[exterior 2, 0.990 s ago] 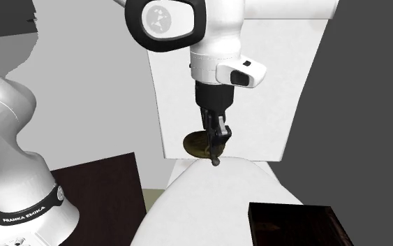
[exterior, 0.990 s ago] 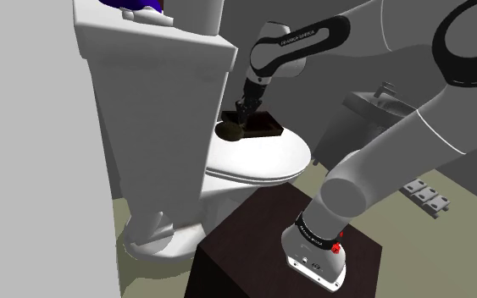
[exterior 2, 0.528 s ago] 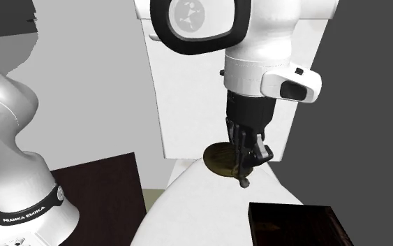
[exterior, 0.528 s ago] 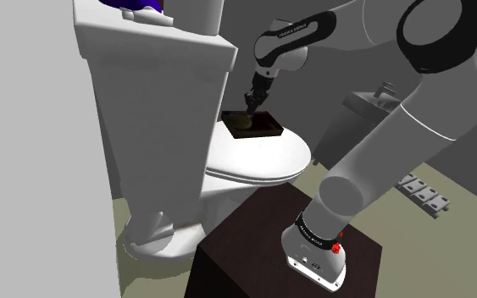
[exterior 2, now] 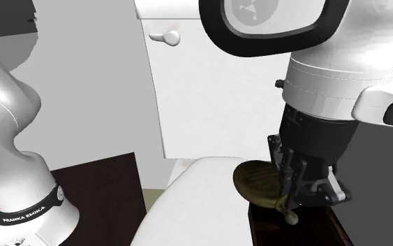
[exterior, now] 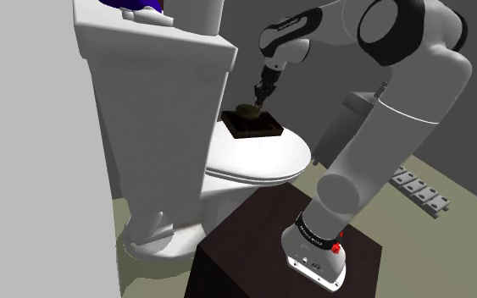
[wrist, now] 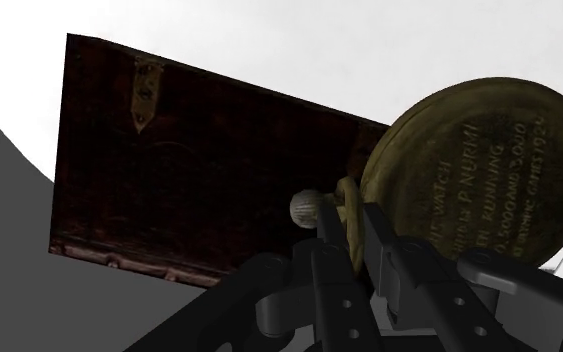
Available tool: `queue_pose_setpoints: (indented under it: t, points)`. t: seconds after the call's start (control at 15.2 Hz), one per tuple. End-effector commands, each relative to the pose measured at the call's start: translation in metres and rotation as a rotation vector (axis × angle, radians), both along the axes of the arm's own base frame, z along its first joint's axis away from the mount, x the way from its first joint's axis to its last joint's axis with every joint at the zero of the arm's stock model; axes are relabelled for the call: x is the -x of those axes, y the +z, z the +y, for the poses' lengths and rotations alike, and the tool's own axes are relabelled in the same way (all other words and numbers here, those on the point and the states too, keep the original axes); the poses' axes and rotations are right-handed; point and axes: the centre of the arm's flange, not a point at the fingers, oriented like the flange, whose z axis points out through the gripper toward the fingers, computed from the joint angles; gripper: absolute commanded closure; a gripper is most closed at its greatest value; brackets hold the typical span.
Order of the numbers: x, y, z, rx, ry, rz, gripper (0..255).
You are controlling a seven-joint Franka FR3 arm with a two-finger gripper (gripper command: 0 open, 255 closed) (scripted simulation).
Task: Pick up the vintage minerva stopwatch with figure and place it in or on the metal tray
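The stopwatch [wrist: 479, 165] is a round brass-coloured disc with raised lettering and a small knob on its stem. My black gripper [wrist: 354, 228] is shut on its stem end, and the disc sticks out sideways from the fingers. In the shoulder view the gripper [exterior: 262, 93] holds the stopwatch [exterior: 247, 110] in the air just above the tray [exterior: 257, 127], a dark brown shallow box on the white toilet lid. In the second exterior view the stopwatch [exterior 2: 257, 183] hangs from the gripper [exterior 2: 290, 203] over the tray's [exterior 2: 268, 227] far left corner.
The tray lies on the closed white toilet lid [exterior: 262, 157] in front of the tall white tank [exterior: 152, 76]. A blue object [exterior: 139, 7] rests on the tank. The dark stand [exterior: 253, 245] is at the front, a grey sink [exterior: 380, 100] to the shoulder view's right.
The gripper has carried the stopwatch from beside the tank across to the shoulder view's right, so it now hangs over the tray. The grip stayed shut.
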Motion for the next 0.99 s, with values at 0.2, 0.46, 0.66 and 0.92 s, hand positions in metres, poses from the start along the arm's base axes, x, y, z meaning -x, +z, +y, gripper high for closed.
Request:
queue_pose_setpoints:
  t: [0.2, 0.46, 0.66, 0.92]
  points:
    - [-0.018, 0.005, -0.065, 0.001, 0.002, -0.001, 255]
    - [-0.032, 0.009, -0.123, 0.001, 0.002, -0.001, 255]
    - [-0.032, -0.007, -0.123, 0.001, 0.002, -0.001, 255]
    - [-0.032, -0.028, -0.123, 0.001, 0.002, -0.001, 255]
